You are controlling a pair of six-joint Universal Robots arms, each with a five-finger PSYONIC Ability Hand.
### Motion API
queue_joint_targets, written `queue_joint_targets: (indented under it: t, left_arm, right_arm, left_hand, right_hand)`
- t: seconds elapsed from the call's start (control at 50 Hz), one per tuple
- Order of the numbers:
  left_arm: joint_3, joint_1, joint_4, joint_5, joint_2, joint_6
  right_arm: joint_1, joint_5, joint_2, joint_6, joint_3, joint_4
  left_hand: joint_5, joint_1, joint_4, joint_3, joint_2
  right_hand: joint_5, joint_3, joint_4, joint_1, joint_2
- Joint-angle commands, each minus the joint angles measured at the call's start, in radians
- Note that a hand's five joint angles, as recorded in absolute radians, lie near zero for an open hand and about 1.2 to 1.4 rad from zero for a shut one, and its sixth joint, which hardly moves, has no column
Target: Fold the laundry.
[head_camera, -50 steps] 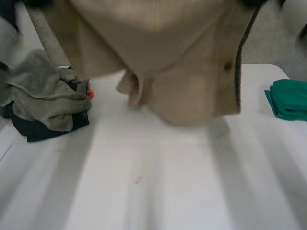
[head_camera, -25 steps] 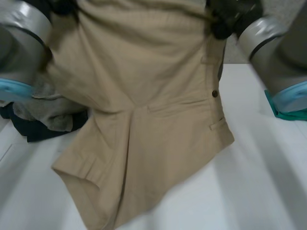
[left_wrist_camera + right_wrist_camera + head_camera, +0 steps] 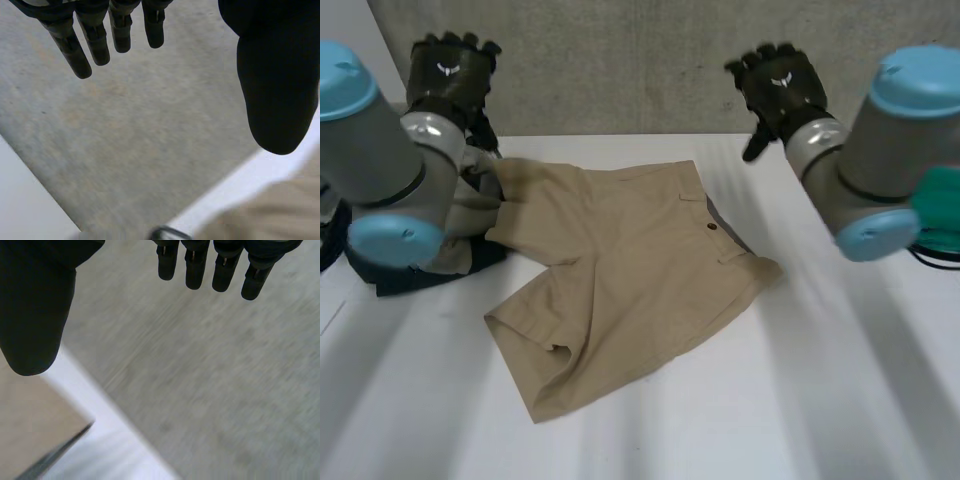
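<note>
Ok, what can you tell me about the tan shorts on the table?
The tan shorts lie spread flat and slightly creased on the white table; the cloth looks like woven cotton. The waistband, with a dark button, faces the robot's right. The legs run toward its left, and one hem reaches the heap of clothes. The left hand and right hand hang open above, touching nothing.

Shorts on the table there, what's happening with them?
A two-armed robot is folding laundry. The tan shorts lie spread out on the white table, not yet folded. Its left hand and right hand hover open above the table's far edge, holding nothing. A pile of other clothes sits beside the left arm.
</note>
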Motion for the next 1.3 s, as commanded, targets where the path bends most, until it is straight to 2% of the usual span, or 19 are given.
queue_joint_targets:
  t: [0.02, 0.04, 0.16, 0.28, 0.44, 0.58, 0.64, 0.66, 0.68, 0.82, 0.96, 1.04, 1.12, 1.2, 1.28, 1.3]
  left_arm:
    - [-0.384, -0.086, -0.150, 0.045, 0.262, -0.003]
    - [-0.460, -0.109, -0.184, 0.058, 0.303, -0.005]
    - [-0.683, -0.213, -0.228, 0.109, 0.389, -0.017]
    - [-0.783, -0.290, -0.216, 0.079, 0.350, -0.034]
    - [-0.765, -0.281, -0.202, -0.029, 0.236, -0.034]
    - [-0.754, -0.258, -0.169, -0.066, 0.202, -0.020]
    - [-0.762, -0.253, -0.146, -0.070, 0.198, -0.005]
    - [-0.763, -0.252, -0.133, -0.072, 0.198, 0.003]
    - [-0.766, -0.250, -0.126, -0.073, 0.198, 0.006]
    - [-0.778, -0.250, -0.081, -0.080, 0.169, 0.067]
    - [-0.778, -0.250, -0.075, -0.072, 0.156, 0.078]
    - [-0.780, -0.249, -0.070, -0.057, 0.156, 0.072]
    - [-0.789, -0.244, -0.047, -0.027, 0.161, 0.059]
    - [-0.795, -0.242, -0.044, -0.003, 0.179, 0.041]
    - [-0.818, -0.238, -0.081, 0.020, 0.224, 0.017]
    - [-0.832, -0.238, -0.110, 0.034, 0.249, 0.010]
  right_arm:
    - [-0.045, -0.110, -0.134, -0.210, 0.222, 0.274]
    - [-0.048, -0.122, -0.152, -0.265, 0.280, 0.299]
    - [-0.066, -0.164, -0.171, -0.415, 0.448, 0.266]
    - [-0.080, -0.233, -0.117, -0.448, 0.518, 0.120]
    - [-0.073, -0.234, -0.011, -0.452, 0.494, -0.012]
    - [-0.073, -0.221, 0.058, -0.458, 0.457, -0.044]
    - [-0.074, -0.219, 0.076, -0.455, 0.442, -0.049]
    - [-0.076, -0.221, 0.078, -0.450, 0.433, -0.055]
    - [-0.076, -0.219, 0.078, -0.444, 0.430, -0.060]
    - [-0.066, -0.217, 0.052, -0.367, 0.445, -0.081]
    - [-0.054, -0.211, 0.049, -0.366, 0.451, -0.080]
    - [-0.054, -0.195, 0.047, -0.360, 0.453, -0.080]
    - [-0.053, -0.171, 0.041, -0.358, 0.459, -0.074]
    - [-0.053, -0.144, 0.004, -0.346, 0.480, -0.038]
    - [-0.060, -0.118, -0.069, -0.361, 0.520, 0.080]
    - [-0.071, -0.109, -0.110, -0.381, 0.549, 0.151]
  left_hand:
    - [0.061, 0.094, 0.078, 0.066, 0.078]
    - [0.184, 0.217, 0.200, 0.189, 0.201]
    - [0.361, 0.394, 0.377, 0.366, 0.378]
    - [0.437, 0.470, 0.454, 0.443, 0.455]
    - [0.244, 0.277, 0.260, 0.249, 0.261]
    - [0.232, 0.265, 0.248, 0.237, 0.249]
    - [0.235, 0.268, 0.251, 0.240, 0.252]
    - [0.252, 0.285, 0.269, 0.258, 0.270]
    - [0.255, 0.288, 0.272, 0.261, 0.273]
    - [0.358, 0.391, 0.374, 0.363, 0.375]
    - [0.461, 0.494, 0.477, 0.466, 0.478]
    - [0.678, 0.711, 0.694, 0.683, 0.695]
    - [1.167, 1.200, 1.184, 1.173, 1.185]
    - [1.174, 1.207, 1.191, 1.179, 1.191]
    - [1.174, 1.207, 1.191, 1.179, 1.191]
    - [1.174, 1.207, 1.191, 1.179, 1.191]
  right_hand:
    - [-0.045, -0.034, -0.040, -0.053, -0.037]
    - [-0.019, -0.009, -0.015, -0.027, -0.012]
    - [0.146, 0.156, 0.150, 0.138, 0.154]
    - [0.228, 0.238, 0.232, 0.220, 0.235]
    - [0.246, 0.256, 0.250, 0.238, 0.253]
    - [0.319, 0.329, 0.323, 0.311, 0.326]
    - [0.690, 0.701, 0.695, 0.682, 0.698]
    - [1.081, 1.092, 1.086, 1.073, 1.089]
    - [1.176, 1.186, 1.180, 1.168, 1.183]
    - [1.177, 1.187, 1.181, 1.169, 1.184]
    - [1.177, 1.187, 1.181, 1.169, 1.184]
    - [1.177, 1.187, 1.181, 1.169, 1.184]
    - [1.177, 1.187, 1.181, 1.169, 1.184]
    - [1.177, 1.187, 1.181, 1.169, 1.184]
    - [1.177, 1.187, 1.181, 1.169, 1.184]
    - [1.177, 1.187, 1.181, 1.169, 1.184]
